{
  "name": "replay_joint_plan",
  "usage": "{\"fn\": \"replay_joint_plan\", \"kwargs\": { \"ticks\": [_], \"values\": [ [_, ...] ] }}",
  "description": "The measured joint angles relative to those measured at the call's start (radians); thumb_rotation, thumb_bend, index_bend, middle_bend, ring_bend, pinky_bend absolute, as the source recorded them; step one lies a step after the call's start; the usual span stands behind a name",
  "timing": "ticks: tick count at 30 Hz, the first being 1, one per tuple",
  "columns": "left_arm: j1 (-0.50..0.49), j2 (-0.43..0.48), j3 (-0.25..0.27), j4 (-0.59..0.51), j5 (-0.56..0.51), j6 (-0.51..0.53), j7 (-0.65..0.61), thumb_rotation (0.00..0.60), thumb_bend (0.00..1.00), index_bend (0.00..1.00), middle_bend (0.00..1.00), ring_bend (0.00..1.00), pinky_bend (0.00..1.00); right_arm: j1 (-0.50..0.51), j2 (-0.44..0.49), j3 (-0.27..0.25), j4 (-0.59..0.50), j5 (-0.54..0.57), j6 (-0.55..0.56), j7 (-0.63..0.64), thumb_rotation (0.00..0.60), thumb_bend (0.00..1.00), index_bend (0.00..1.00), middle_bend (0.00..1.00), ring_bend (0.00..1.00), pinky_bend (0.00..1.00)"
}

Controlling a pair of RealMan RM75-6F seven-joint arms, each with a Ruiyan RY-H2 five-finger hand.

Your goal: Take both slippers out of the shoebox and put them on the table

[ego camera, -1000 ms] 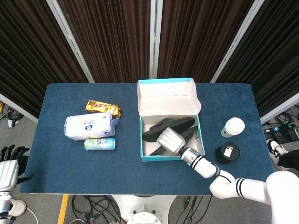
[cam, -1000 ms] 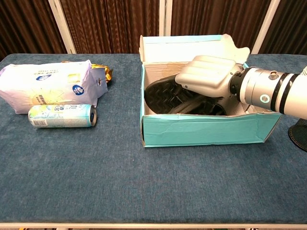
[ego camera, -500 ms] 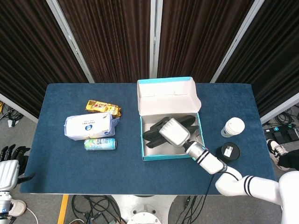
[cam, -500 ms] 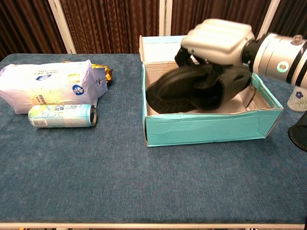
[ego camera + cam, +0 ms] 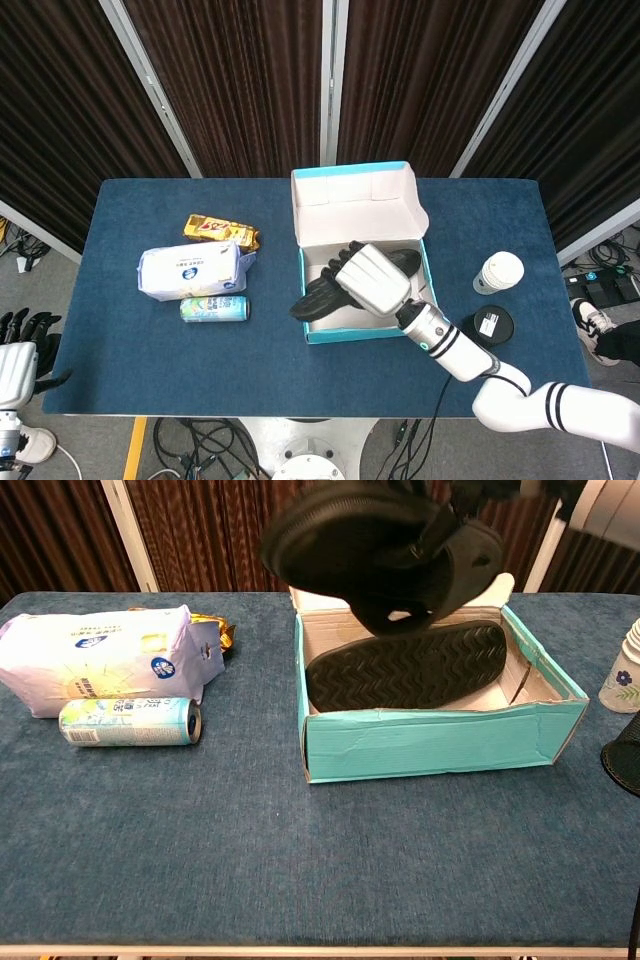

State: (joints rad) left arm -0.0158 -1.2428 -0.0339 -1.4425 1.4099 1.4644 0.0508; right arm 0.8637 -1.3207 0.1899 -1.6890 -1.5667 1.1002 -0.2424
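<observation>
Above the teal shoebox (image 5: 364, 337), my right hand (image 5: 372, 278) grasps one black slipper (image 5: 375, 545), lifted clear of the rim. Second slipper (image 5: 408, 664) lies sole-up inside. Left hand (image 5: 18, 358), off the table's left edge: state indeterminable.

One slipper (image 5: 380, 550) above shoebox (image 5: 440, 745), other slipper (image 5: 405, 665) inside
</observation>
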Motion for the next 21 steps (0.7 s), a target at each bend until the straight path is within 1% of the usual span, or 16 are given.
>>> {"fn": "replay_joint_plan", "kwargs": {
  "ticks": [5,8,10,14,15,18,21],
  "values": [
    [0.005,0.004,0.002,-0.006,0.001,0.005,0.003,0.600,0.00,0.22,0.16,0.05,0.04,-0.002,0.066,0.002,-0.141,-0.042,0.010,0.113,0.600,0.33,0.82,0.68,0.61,0.56],
    [0.007,0.004,0.003,-0.007,0.003,0.009,0.002,0.600,0.00,0.22,0.16,0.05,0.04,0.002,0.107,-0.006,-0.222,-0.054,-0.013,0.205,0.600,0.33,0.82,0.68,0.62,0.55],
    [0.009,0.004,0.004,-0.008,0.005,0.012,0.000,0.600,0.00,0.22,0.16,0.05,0.04,0.009,0.134,-0.016,-0.269,-0.053,-0.051,0.273,0.600,0.33,0.82,0.68,0.62,0.54],
    [0.011,0.005,0.007,-0.009,0.008,0.014,0.000,0.600,0.00,0.22,0.16,0.05,0.04,0.037,0.170,-0.036,-0.328,-0.029,-0.164,0.396,0.600,0.33,0.83,0.69,0.62,0.53],
    [0.011,0.005,0.007,-0.010,0.008,0.014,0.000,0.600,0.00,0.22,0.16,0.05,0.04,0.050,0.178,-0.040,-0.340,-0.016,-0.207,0.433,0.600,0.33,0.83,0.69,0.62,0.52],
    [0.013,0.006,0.008,-0.011,0.009,0.017,-0.002,0.600,0.00,0.22,0.16,0.05,0.04,0.093,0.192,-0.048,-0.358,0.025,-0.327,0.519,0.600,0.33,0.83,0.68,0.62,0.49],
    [0.015,0.007,0.009,-0.013,0.008,0.015,-0.001,0.600,0.00,0.22,0.16,0.05,0.04,0.147,0.190,-0.049,-0.358,0.073,-0.445,0.575,0.600,0.33,0.83,0.68,0.62,0.45]
  ]
}}
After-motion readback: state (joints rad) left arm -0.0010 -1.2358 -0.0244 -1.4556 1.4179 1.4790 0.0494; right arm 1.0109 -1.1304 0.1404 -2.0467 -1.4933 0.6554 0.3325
